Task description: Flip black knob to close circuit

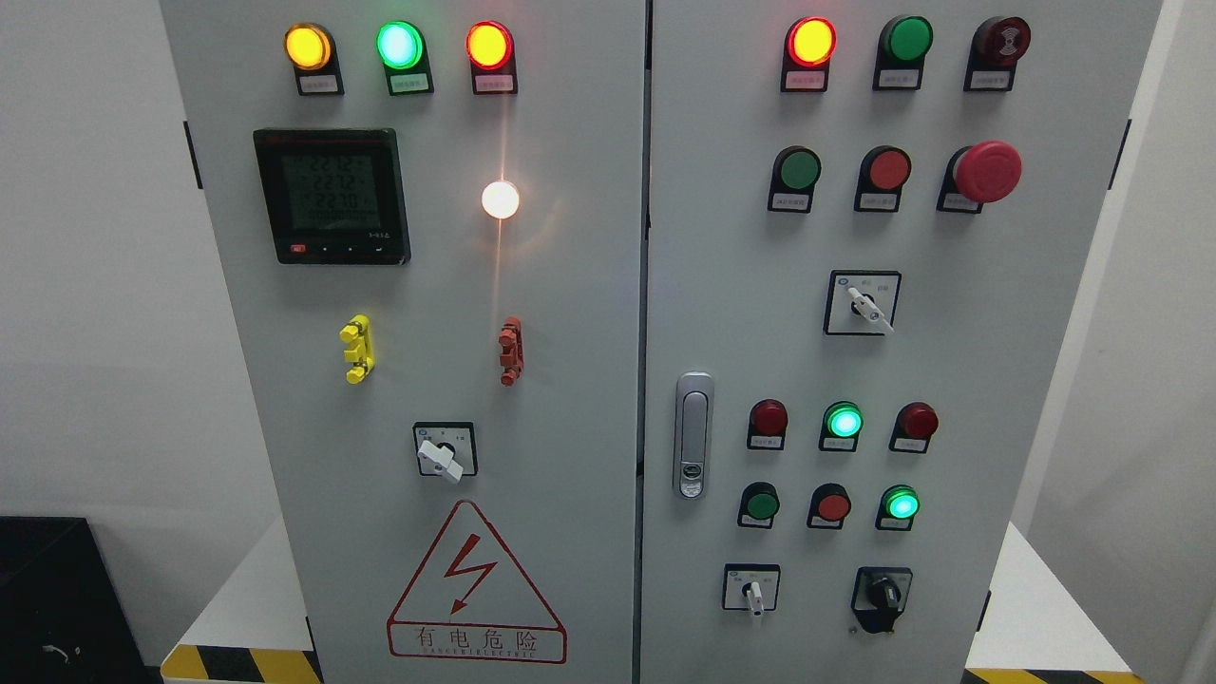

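cabinet [570, 399]: two grey doors facing the camera | black knob [883, 594]: sitting at the lower right of the right door, right of a white selector switch [752, 594], below a glowing green lamp [899, 503] | hands: none showing, so their state is not telling | meter [332, 197]: glowing at upper left

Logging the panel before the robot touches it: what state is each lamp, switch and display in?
Top-left three lamps: lit.
White lamp: lit.
Meter display: on, showing digits.
Top-right red lamp: lit.
Green lamp beside it: dark.
Two lower green lamps: lit.
Black knob: pointing straight up.
Door handle: flush.
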Available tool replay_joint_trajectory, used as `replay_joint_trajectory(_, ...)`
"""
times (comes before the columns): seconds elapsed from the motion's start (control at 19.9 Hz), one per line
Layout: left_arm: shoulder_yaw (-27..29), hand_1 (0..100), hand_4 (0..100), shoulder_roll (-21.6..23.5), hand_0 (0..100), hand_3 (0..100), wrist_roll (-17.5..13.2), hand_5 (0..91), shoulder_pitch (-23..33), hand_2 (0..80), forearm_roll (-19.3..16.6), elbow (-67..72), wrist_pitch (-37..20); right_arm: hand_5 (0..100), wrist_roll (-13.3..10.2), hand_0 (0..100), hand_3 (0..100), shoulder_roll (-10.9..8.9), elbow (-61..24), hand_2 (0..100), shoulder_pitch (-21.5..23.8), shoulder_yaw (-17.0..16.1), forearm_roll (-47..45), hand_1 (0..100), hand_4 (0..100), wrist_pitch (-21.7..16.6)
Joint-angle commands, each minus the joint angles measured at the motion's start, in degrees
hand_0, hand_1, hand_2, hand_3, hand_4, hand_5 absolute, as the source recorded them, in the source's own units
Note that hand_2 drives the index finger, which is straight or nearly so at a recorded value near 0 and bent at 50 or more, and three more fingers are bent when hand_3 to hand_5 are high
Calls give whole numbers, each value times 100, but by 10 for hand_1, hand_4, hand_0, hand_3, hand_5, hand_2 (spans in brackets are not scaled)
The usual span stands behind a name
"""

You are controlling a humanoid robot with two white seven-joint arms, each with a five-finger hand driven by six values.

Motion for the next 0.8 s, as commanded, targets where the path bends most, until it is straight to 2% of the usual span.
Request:
replay_joint_trajectory(0.0,-5,556,0,0,120,0,33,0,0,0,0,1,-4,0,6,0,0,15,20,0,-30,8,0,49,0,8)
replay_joint_trajectory(0.35,4,556,0,0,120,0,33,0,0,0,0,-8,-4,0,41,0,0,24,-50,0,-30,78,9,49,0,-1)
replay_joint_trajectory(0.65,-5,556,0,0,120,0,33,0,0,0,0,1,-4,0,50,0,0,24,-928,0,-30,113,535,48,0,315)
replay_joint_trajectory(0.75,4,556,0,0,120,0,25,0,0,0,0,1,-4,0,23,0,61,24,-1288,27,-30,113,842,50,0,438)
